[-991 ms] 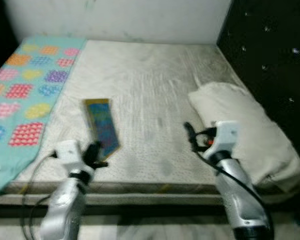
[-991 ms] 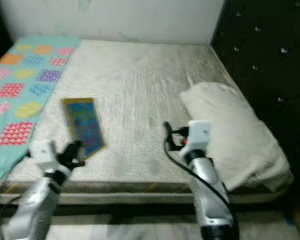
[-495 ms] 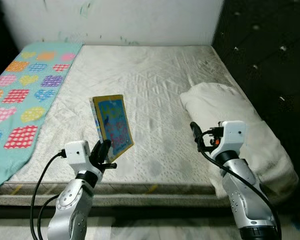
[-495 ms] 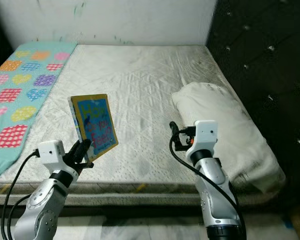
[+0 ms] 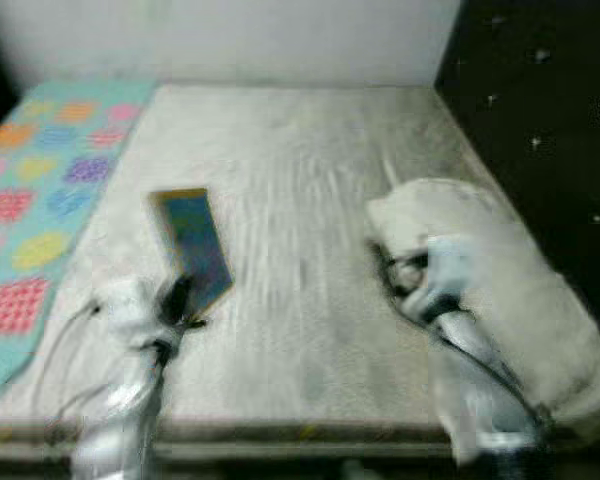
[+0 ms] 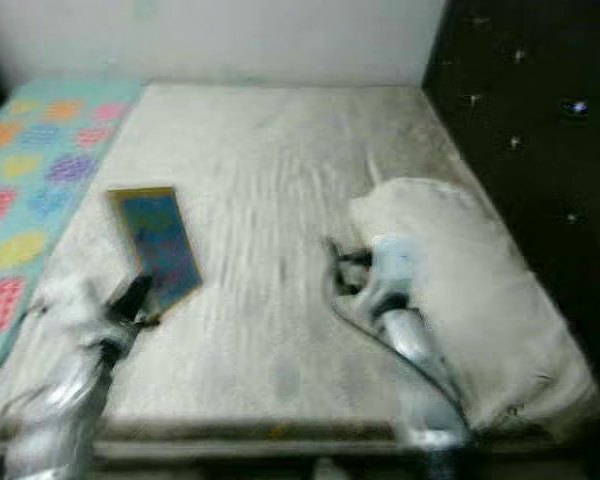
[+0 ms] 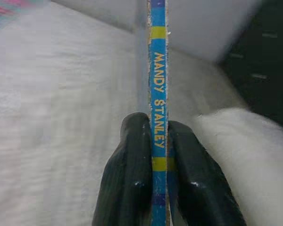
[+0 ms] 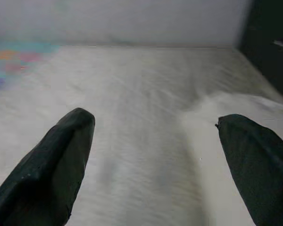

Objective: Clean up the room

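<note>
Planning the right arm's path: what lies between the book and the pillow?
Bare mattress only, seen in both eye views. The left pincer holds the book; the pillow lies by the open right pincer.

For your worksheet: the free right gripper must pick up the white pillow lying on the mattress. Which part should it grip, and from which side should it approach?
Probably the pillow's near inner edge, approached from the mattress side. The right gripper is open and sits just beside that edge, and the soft, bulging fabric there should bunch between the fingers. The pillow's far side runs along the dark headboard, leaving little room.
</note>
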`<state>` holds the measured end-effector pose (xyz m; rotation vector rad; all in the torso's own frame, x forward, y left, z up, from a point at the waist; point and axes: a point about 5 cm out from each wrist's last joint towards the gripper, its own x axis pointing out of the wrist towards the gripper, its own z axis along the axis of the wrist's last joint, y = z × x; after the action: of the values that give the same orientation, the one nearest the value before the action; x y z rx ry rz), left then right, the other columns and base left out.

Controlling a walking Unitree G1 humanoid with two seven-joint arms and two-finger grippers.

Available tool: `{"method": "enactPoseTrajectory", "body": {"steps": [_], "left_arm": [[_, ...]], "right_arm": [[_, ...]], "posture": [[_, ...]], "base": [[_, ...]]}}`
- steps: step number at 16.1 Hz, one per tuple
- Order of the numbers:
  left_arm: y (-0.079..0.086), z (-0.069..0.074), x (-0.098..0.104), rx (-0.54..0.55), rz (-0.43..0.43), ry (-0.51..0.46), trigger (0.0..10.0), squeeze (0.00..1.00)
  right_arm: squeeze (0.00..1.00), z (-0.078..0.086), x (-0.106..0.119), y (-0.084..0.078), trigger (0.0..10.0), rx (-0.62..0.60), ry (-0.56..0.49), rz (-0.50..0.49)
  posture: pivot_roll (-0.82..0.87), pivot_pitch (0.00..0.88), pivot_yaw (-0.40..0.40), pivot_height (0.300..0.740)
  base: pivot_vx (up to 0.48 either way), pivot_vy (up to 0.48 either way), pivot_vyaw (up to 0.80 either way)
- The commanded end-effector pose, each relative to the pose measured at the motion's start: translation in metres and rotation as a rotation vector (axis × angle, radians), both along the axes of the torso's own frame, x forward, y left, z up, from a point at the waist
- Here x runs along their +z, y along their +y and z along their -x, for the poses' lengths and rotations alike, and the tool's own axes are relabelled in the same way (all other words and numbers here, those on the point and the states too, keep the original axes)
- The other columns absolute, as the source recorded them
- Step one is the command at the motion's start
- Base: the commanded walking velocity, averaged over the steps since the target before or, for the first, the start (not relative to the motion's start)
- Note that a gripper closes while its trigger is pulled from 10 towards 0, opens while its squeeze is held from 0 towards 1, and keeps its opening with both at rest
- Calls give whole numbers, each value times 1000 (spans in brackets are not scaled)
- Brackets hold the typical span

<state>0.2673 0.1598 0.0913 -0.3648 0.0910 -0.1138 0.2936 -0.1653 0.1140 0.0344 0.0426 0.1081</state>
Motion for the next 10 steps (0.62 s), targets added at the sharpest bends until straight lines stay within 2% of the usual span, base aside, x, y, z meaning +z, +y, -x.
{"method": "enactPoseTrajectory", "body": {"steps": [1,2,10], "left_arm": [[10,4,2,13,-36,-12,10000,0],[9,4,2,8,-42,-17,10000,0],[9,5,3,9,-48,-21,10000,0]], "right_arm": [[0,-3,10,11,10000,26,-41,-18],[0,-3,9,11,10000,24,-40,-17],[0,-4,9,11,10000,26,-45,-19]], "posture": [[-135,57,-4,740],[-136,57,-4,740],[-129,54,-5,740]], "base": [[0,0,0],[0,0,0],[0,-469,0]]}}
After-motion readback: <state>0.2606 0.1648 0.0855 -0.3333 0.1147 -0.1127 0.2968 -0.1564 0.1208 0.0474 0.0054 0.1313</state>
